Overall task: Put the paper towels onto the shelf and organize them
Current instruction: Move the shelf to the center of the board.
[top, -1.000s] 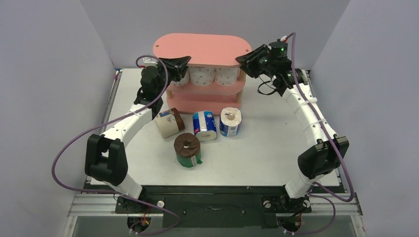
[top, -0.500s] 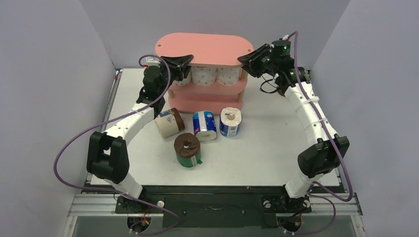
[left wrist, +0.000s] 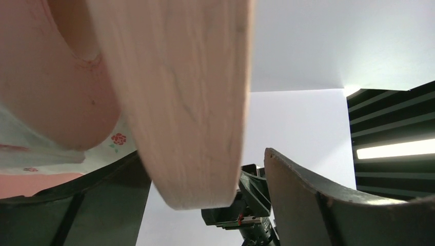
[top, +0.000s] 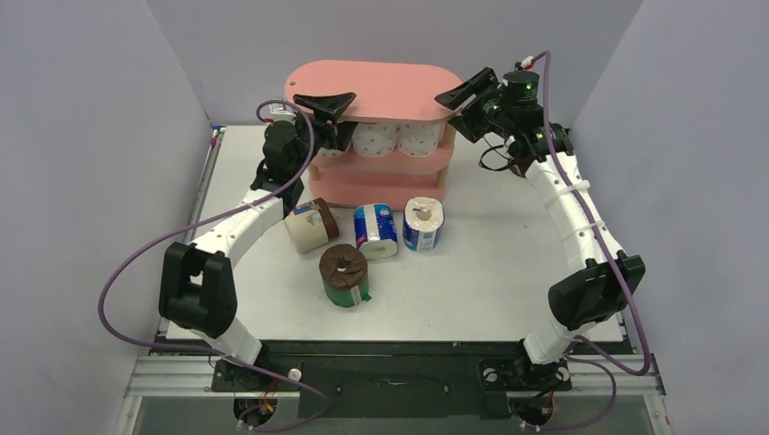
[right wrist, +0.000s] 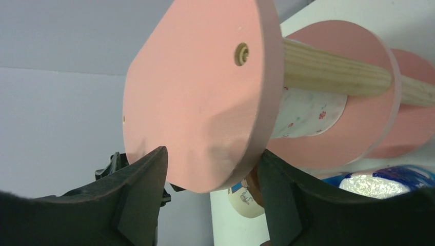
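The pink shelf (top: 376, 91) stands at the back of the table. Three white dotted paper towels (top: 374, 138) sit on its middle tier. My left gripper (top: 328, 109) is open and straddles the left end of the top board (left wrist: 179, 92), with a gap beside each finger. At the right end of that board (right wrist: 195, 102), my right gripper (top: 462, 104) is open around the edge in the same way. Four paper towels are on the table: a beige one (top: 308, 225), a blue-and-white one lying down (top: 375, 231), an upright blue-and-white one (top: 423, 223) and a green-and-brown one (top: 345, 275).
In the right wrist view a wooden post (right wrist: 333, 72) joins the tiers, above a dotted roll (right wrist: 308, 115). The enclosure's grey walls stand close behind and beside the shelf. The loose rolls lie just in front of the shelf's bottom tier (top: 363, 192).
Both grippers were shut on the ends of the top board and have opened. The shelf shifted slightly to the right before they let go.
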Robot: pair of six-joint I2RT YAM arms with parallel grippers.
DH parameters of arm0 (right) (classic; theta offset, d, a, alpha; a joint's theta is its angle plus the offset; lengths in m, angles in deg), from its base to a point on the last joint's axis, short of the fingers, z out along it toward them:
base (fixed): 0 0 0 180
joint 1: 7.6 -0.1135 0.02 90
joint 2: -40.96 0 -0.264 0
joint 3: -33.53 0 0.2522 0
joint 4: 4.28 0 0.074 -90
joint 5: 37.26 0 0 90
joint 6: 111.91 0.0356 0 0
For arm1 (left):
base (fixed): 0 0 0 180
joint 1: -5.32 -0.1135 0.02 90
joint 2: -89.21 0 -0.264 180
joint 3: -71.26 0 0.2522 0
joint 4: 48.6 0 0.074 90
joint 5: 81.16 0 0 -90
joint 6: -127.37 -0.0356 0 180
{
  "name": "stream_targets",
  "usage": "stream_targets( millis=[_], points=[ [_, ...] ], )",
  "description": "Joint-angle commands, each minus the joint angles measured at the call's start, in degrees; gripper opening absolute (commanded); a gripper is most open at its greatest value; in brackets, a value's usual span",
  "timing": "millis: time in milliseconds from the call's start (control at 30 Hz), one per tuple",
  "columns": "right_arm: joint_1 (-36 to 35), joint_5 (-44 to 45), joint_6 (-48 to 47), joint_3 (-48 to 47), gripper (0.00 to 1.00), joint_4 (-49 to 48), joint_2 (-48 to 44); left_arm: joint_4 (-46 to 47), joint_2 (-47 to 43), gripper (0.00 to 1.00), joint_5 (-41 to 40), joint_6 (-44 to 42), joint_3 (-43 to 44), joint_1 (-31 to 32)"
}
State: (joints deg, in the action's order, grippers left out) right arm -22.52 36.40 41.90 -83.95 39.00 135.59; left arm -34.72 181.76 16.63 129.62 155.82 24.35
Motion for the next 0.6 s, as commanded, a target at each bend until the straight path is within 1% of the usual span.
stream_targets(
  millis=[0, 33, 67, 100, 167, 267, 300, 333, 400, 433, 467, 500, 533, 567],
  points=[
    [0.5, -0.1, -2.4, -0.64, 0.63, -7.63, -6.34, 1.95, -3.97, 0.8, 0.86, -1.26, 0.23, -0.29],
    [0.53, -0.74, -2.39, 0.07, 0.67, -8.12, -6.67, 1.56, -4.4, 0.82, 0.88, -1.3, -0.09, -0.48],
    [0.57, -1.08, -2.44, 0.93, 0.69, -8.4, -7.42, 1.37, -5.52, 0.86, 1.1, -1.29, -0.92, -0.7],
    [0.63, -1.81, -2.5, 1.39, 0.72, -8.84, -7.83, 1.02, -6.19, 0.93, 1.18, -1.28, -1.41, -1.13],
    [0.53, -2.82, -2.93, 3.06, 0.76, -8.98, -9.92, -0.21, -9.33, 0.99, 1.53, -1.4, -3.44, -2.01],
    [0.5, -3.65, -3.93, 8.6, 0.79, -9.49, -13.32, -3.07, -13.79, 0.97, 1.94, -2.43, -7.77, -3.2],
    [0.46, -3.93, -4.29, 9.89, 0.8, -9.48, -15.31, -5.28, -16.5, 0.97, 1.91, -3.46, -8.75, -3.29],
    [0.38, -3.99, -5.23, 12.96, 0.8, -9.57, -16.38, -6.48, -18.05, 0.97, 1.9, -4.3, -10.73, -3.38],
    [0.36, -4.46, -6.72, 18.08, 0.8, -9.6, -20.1, -13.12, -22.99, 0.96, 1.19, -9.79, -12.46, -3.2],
    [0.3, -5.08, -7.45, 20.03, 0.8, -9.63, -22.8, -19.15, -26.52, 0.96, 0.5, -11.77, -12.72, -3.11],
    [0.1, -5.09, -9.23, 23.91, 0.8, -9.41, -24.17, -22.12, -28.16, 0.96, 0.04, -16.08, -13.11, -2.79],
    [-0.18, -4.11, -11.58, 25.8, 0.8, -9.05, -27.25, -28.39, -31.7, 0.96, -1.75, -18.35, -13.17, -2.51],
    [-1.07, -3.12, -13.04, 29.49, 0.8, -8.01, -28.95, -31.49, -33.56, 0.96, -3.06, -22.93, -13.11, -1.8],
    [-2.66, -0.13, -16.03, 31.23, 0.8, -7.34, -31.82, -36.82, -36.89, 0.96, -6.04, -24.98, -13.34, -1.32]
  ],
)
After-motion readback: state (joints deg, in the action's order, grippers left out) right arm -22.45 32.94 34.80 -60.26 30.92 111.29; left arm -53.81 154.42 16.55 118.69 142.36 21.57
